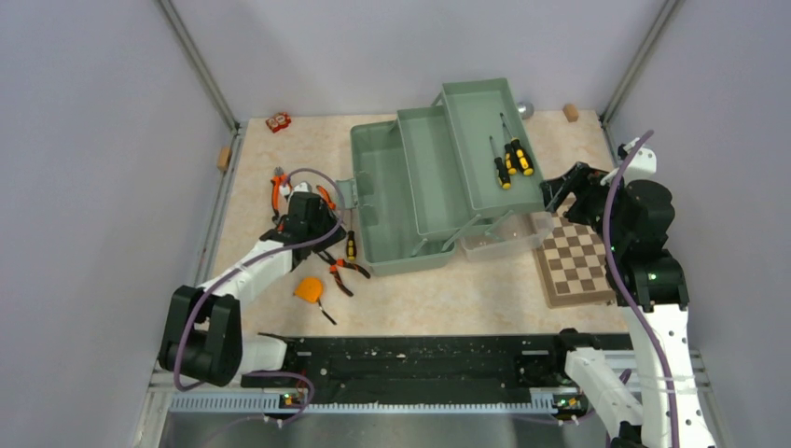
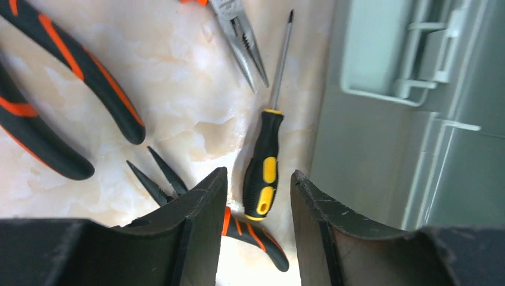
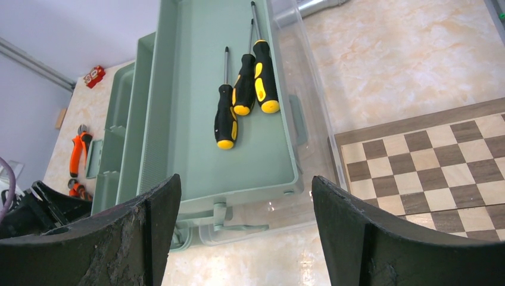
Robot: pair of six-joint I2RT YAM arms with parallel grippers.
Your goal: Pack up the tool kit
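Black left claw (image 2: 255, 179) hangs open, holding nothing, over a black-and-yellow screwdriver (image 2: 264, 161) just beside the big green plastic toolbox (image 2: 369, 143); the right claw (image 3: 244, 185) gapes wide and empty near its top tray (image 3: 196, 119).

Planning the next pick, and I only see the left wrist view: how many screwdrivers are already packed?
Observer: Three screwdrivers lie in the top fold-out tray.
Operator: Where is the tape measure?
Observer: The tape measure lies on the table, outside the toolbox, on the left arm's side.
Operator: Is the right arm carrying anything?
Observer: No. The right tool is open and empty, facing that tray, with the chessboard beside it.
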